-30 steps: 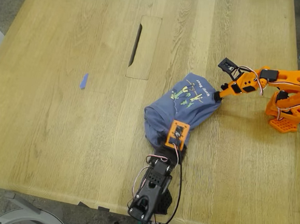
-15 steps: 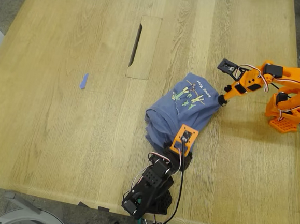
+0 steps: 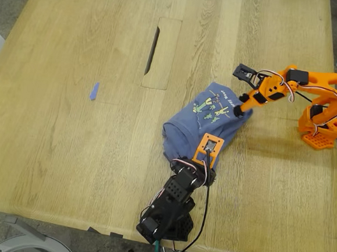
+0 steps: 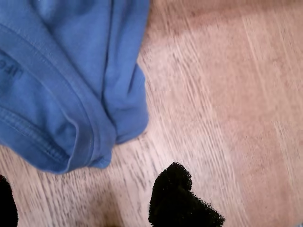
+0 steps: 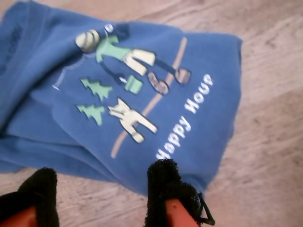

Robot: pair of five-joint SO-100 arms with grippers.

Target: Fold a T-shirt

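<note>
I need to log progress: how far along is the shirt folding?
Done: the T-shirt is bunched into a rough bundle, print up. In hand: nothing gripped; my first hand and my second hand hover open at its edges. Left: flattening and neat folds.

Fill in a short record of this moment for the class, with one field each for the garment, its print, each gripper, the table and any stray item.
garment: T-shirt, blue, bunched in a loose heap, not flat
print: green and yellow cartoon figures with pale lettering, facing up
first gripper: my first gripper open, over bare wood beside a hemmed edge of the shirt
second gripper: my second gripper open, at the printed side's edge
table: wooden table with a slot cutout
stray item: small blue scrap, apart from the shirt, toward the exterior view's left
</note>
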